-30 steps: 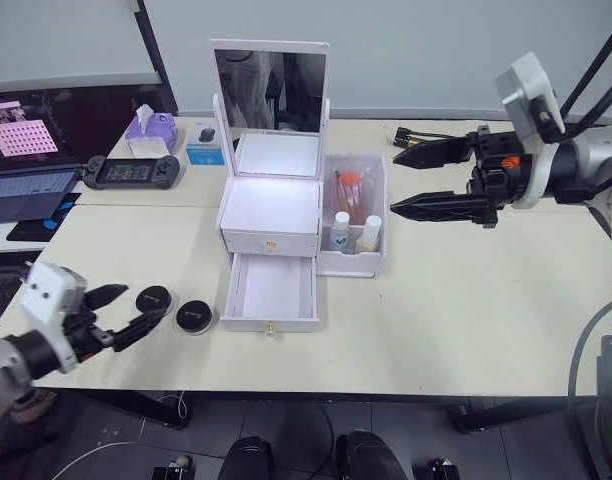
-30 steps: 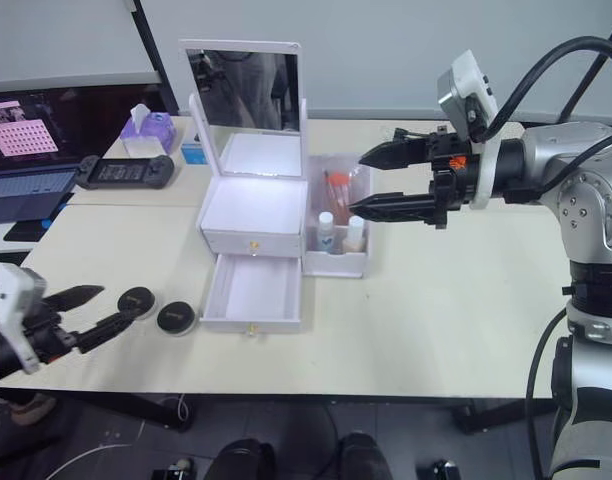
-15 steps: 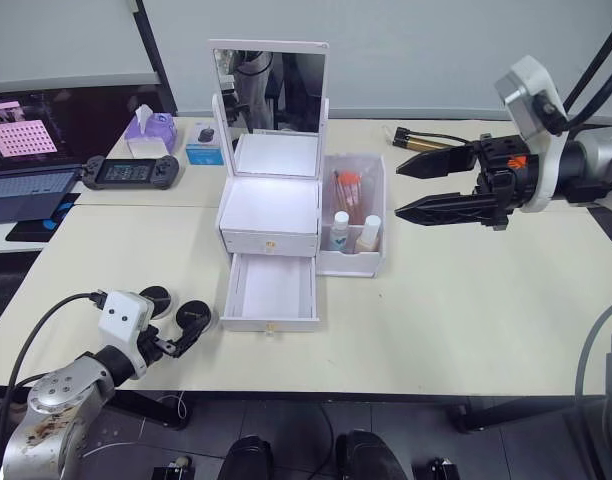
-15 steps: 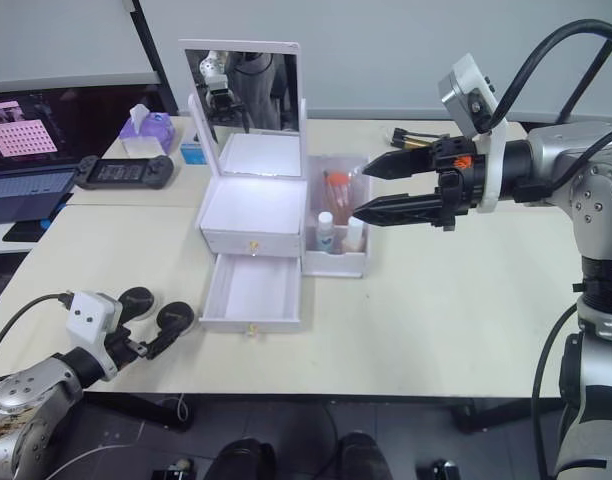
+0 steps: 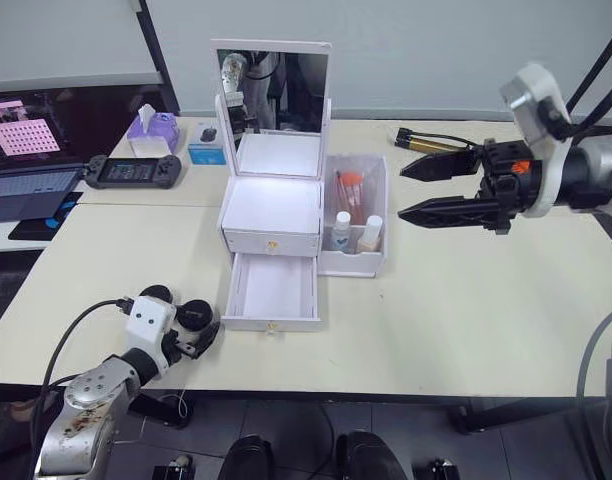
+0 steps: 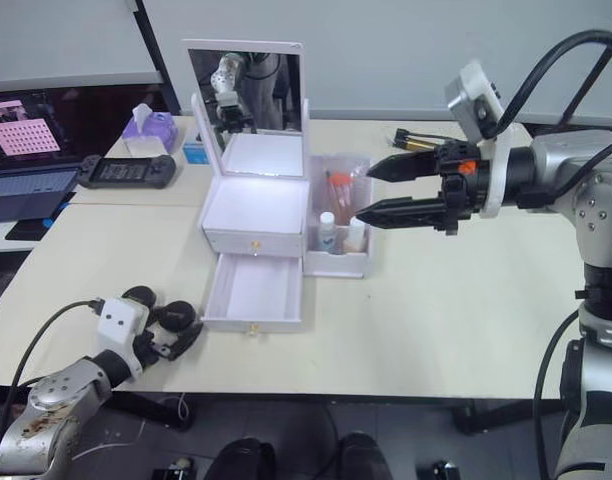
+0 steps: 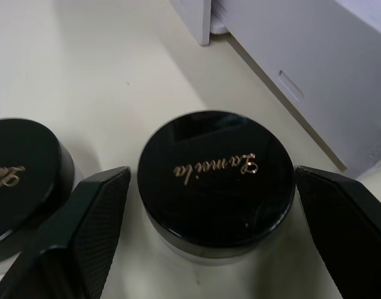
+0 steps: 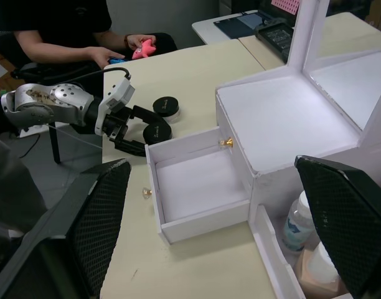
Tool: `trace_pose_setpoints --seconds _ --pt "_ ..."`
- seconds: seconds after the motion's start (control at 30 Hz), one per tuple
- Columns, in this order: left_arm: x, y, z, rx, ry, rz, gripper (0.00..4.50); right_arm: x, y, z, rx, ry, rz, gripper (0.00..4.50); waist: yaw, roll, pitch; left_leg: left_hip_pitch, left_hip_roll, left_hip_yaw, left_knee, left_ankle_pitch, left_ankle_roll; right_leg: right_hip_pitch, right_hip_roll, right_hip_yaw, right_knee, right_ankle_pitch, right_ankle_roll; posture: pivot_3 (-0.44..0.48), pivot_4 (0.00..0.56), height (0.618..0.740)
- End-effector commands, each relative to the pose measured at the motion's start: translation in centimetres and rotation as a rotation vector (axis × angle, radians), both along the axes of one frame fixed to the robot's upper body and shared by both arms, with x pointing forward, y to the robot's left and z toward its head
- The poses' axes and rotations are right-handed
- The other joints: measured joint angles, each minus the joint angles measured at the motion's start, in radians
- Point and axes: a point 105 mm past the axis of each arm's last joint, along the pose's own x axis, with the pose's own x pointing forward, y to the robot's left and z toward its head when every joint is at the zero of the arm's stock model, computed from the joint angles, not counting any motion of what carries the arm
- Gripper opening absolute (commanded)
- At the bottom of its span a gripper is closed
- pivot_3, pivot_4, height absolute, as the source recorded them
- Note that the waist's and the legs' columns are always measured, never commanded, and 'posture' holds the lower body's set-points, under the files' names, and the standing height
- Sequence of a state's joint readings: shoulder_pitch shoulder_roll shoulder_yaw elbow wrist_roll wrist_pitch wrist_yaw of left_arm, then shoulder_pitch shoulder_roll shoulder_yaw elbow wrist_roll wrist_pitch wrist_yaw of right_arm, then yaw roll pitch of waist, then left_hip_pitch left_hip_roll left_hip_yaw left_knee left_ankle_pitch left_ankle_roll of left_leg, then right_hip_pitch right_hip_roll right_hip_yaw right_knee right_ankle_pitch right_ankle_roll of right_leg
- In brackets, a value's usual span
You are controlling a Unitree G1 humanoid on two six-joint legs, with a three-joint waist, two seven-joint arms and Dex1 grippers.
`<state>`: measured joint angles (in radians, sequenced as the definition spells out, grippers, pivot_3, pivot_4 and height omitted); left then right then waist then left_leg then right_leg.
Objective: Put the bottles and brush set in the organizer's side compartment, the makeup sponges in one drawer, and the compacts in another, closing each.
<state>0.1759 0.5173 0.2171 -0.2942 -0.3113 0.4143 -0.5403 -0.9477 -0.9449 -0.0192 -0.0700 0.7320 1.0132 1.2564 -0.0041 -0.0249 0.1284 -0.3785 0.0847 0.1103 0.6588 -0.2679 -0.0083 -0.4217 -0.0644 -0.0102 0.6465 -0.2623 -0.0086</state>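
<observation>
Compacts still to go, lower drawer open.
Bottles sit in the organizer bin; left gripper wide around one compact; right gripper empty, spread.

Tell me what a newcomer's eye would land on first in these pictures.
First, the white organizer at mid-table, its mirror upright and its lower drawer pulled open and empty. Next, the left gripper at the near left edge, its open fingers on either side of one black compact, with a second compact beside it. The right gripper hangs open near the side bin holding the bottles.
</observation>
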Motion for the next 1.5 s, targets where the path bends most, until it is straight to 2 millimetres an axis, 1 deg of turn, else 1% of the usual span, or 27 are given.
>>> trace_pose_setpoints --seconds 0.03,0.1,0.13,0.2,0.3,0.37,0.4,0.47,0.53,0.57,0.63,0.67,0.73,0.77,0.8,0.87,0.93,1.07,1.3,1.5 --pt "0.2 0.3 0.9 0.017 -0.043 -0.011 3.61 -0.8 -0.2 0.8 0.011 -0.031 0.024 4.50 0.000 0.000 0.000 0.000 0.000 0.000 0.000 0.000 0.000 0.000 0.000 0.000 0.000 0.000 0.000 0.000 0.150 0.701" --pt "0.1 0.9 1.1 0.026 -0.044 -0.011 2.95 -1.0 -0.3 0.4 0.001 -0.012 0.037 4.50 0.000 0.000 0.000 0.000 0.000 0.000 0.000 0.000 0.000 0.000 0.000 0.000 0.000 0.000 0.000 0.000 0.150 0.701" --pt "0.1 1.3 1.4 0.032 -0.050 -0.012 2.90 -1.1 -0.4 0.3 0.005 -0.001 0.045 4.50 0.000 0.000 0.000 0.000 0.000 0.000 0.000 0.000 0.000 0.000 0.000 0.000 0.000 0.000 0.000 0.000 0.150 0.701" --pt "0.0 2.0 2.3 0.029 -0.071 -0.019 2.90 -1.2 -0.6 0.3 0.019 0.018 0.057 4.50 -0.001 0.000 0.000 0.000 0.000 0.000 0.000 0.000 0.000 0.000 0.000 0.000 0.000 0.000 0.000 0.000 0.150 0.701" --pt "0.0 1.9 4.4 -0.004 -0.113 -0.076 2.90 -1.3 -0.7 0.2 0.032 0.033 0.076 4.50 -0.002 0.000 0.000 0.000 0.001 0.000 0.000 0.000 0.000 0.000 0.001 0.000 0.000 0.000 0.000 0.000 0.150 0.701" --pt "0.2 1.9 6.9 -0.062 -0.147 -0.115 2.90 -1.5 -0.8 0.0 0.031 0.041 0.082 4.50 -0.001 0.000 0.000 0.000 0.001 0.000 0.000 0.000 0.000 0.000 0.001 0.000 0.000 0.000 0.000 0.000 0.150 0.701" --pt "0.3 2.0 7.8 -0.085 -0.157 -0.130 2.90 -1.5 -0.8 -0.1 0.030 0.043 0.083 4.50 0.001 0.000 0.000 0.000 0.001 0.000 0.000 0.000 0.000 0.000 0.001 -0.001 0.000 0.000 0.000 0.000 0.150 0.701" --pt "0.6 2.1 10.0 -0.092 -0.173 -0.189 2.90 -1.5 -0.8 -0.1 0.032 0.045 0.085 4.50 0.004 0.000 0.000 -0.001 0.000 0.000 0.001 0.000 0.000 0.000 0.001 -0.002 0.000 0.000 0.000 0.000 0.150 0.701" --pt "1.0 1.5 12.1 -0.070 -0.176 -0.283 2.90 -1.6 -0.9 0.0 0.038 0.044 0.085 4.50 0.005 0.000 0.000 -0.001 0.000 0.000 0.001 0.000 0.000 0.000 0.001 -0.001 0.000 0.000 0.000 0.000 0.150 0.701" --pt "1.3 0.6 13.0 -0.047 -0.173 -0.350 2.90 -1.7 -1.0 -0.1 0.038 0.043 0.083 4.50 0.007 0.000 0.000 -0.001 0.000 0.000 0.001 0.000 0.000 0.000 0.001 -0.002 0.000 0.000 0.000 0.000 0.150 0.701" --pt "1.9 -0.7 14.0 -0.012 -0.159 -0.441 2.90 -1.7 -1.0 -0.2 0.038 0.041 0.078 4.50 0.010 0.000 0.000 -0.002 0.000 0.001 0.001 0.000 -0.001 0.000 0.001 -0.002 0.000 0.000 0.000 0.000 0.150 0.701" --pt "2.2 -2.0 14.2 -0.010 -0.149 -0.501 2.90 -1.8 -1.1 -0.2 0.042 0.038 0.070 4.50 0.011 0.000 0.000 -0.001 0.000 0.001 0.001 0.000 -0.001 0.000 0.002 -0.001 0.000 0.000 0.000 0.000 0.150 0.701" --pt "2.8 -3.8 14.2 -0.024 -0.131 -0.577 2.90 -2.0 -1.2 -0.1 0.052 0.032 0.057 4.50 0.015 0.000 0.000 -0.001 -0.001 0.002 0.001 0.000 -0.001 0.001 0.002 -0.001 0.000 0.000 0.001 0.000 0.150 0.701" --pt "3.1 -4.4 14.2 -0.033 -0.123 -0.598 2.90 -2.0 -1.2 -0.1 0.057 0.030 0.051 4.50 0.015 0.000 0.000 -0.001 0.000 0.002 0.001 0.001 -0.001 0.001 0.003 -0.001 0.000 0.000 0.001 0.000 0.150 0.701" --pt "3.4 -5.0 13.3 -0.004 -0.099 -0.630 2.90 -2.2 -1.3 -0.1 0.065 0.033 0.043 4.50 0.015 0.000 0.000 -0.001 -0.001 0.002 0.001 0.001 -0.001 0.001 0.003 0.000 0.000 0.000 0.001 0.000 0.150 0.701" --pt "3.8 -5.8 12.0 0.026 -0.063 -0.670 2.90 -2.3 -1.4 -0.2 0.066 0.030 0.024 4.50 0.011 0.000 0.000 -0.002 0.000 0.002 0.001 0.001 -0.001 0.000 0.004 0.000 0.000 0.000 0.001 0.000 0.150 0.701" --pt "4.3 -6.1 11.5 0.045 -0.057 -0.684 2.90 -2.6 -1.4 -0.2 0.069 0.030 0.015 4.50 0.006 0.000 0.000 -0.001 0.000 0.002 0.001 0.001 -0.001 0.000 0.005 0.001 0.001 0.000 0.001 0.000 0.150 0.701" --pt "4.8 -7.6 10.2 0.070 -0.039 -0.747 2.90 -2.9 -1.8 -0.2 0.078 0.028 -0.020 4.50 0.007 0.000 0.000 -0.002 0.000 0.001 0.001 0.001 -0.001 0.000 0.005 0.001 0.001 0.000 0.001 0.000 0.150 0.701" --pt "4.1 -8.1 7.9 0.075 0.042 -0.801 2.90 -3.1 -1.9 -0.1 0.085 0.015 -0.054 4.50 0.007 0.000 0.000 -0.001 0.000 0.001 0.001 0.001 -0.001 0.000 0.005 0.001 0.001 0.000 0.001 0.000 0.150 0.701" --pt "4.6 -7.6 7.5 0.083 0.039 -0.780 2.90 -2.6 -2.0 0.0 0.090 0.002 -0.082 4.50 0.008 0.000 0.000 -0.002 -0.001 0.001 0.001 0.001 -0.001 0.000 0.005 0.001 0.001 0.000 0.001 0.000 0.150 0.701"
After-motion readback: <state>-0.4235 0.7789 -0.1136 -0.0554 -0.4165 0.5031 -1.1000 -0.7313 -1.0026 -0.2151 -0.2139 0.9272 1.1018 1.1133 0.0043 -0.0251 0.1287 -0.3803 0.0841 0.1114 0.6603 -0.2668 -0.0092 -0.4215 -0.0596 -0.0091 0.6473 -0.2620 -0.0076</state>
